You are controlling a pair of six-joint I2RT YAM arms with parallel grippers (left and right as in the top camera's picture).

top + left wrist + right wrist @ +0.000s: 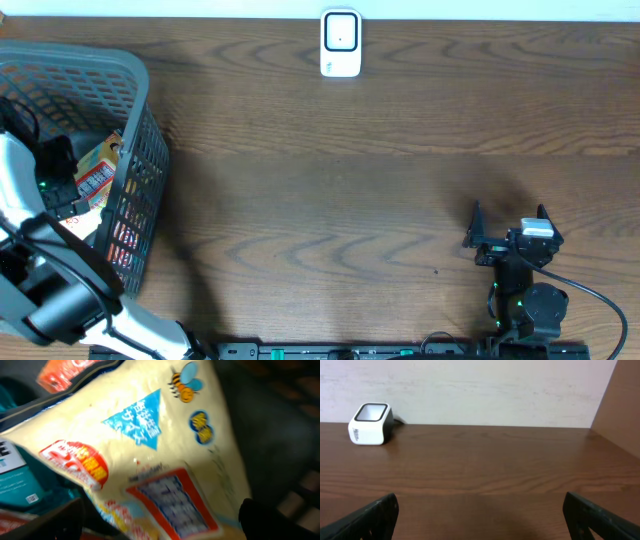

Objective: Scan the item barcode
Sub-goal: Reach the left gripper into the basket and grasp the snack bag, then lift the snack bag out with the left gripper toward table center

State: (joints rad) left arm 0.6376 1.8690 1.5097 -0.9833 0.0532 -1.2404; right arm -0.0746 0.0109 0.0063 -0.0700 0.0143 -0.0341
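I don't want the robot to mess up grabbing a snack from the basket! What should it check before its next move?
1. Left tool open: ok, its jaws stand wide.
2. Left tool over an item: ok, it is inside the basket, right above the cream packet.
3. Packet gripped: not ok, the jaws have not closed on it yet.
4. Barcode spotted: cannot tell, the print is too blurred.
5. Scanner ready: ok, it stands at the far edge of the table.
6. Right tool out of the way: ok, open, on the near right side.
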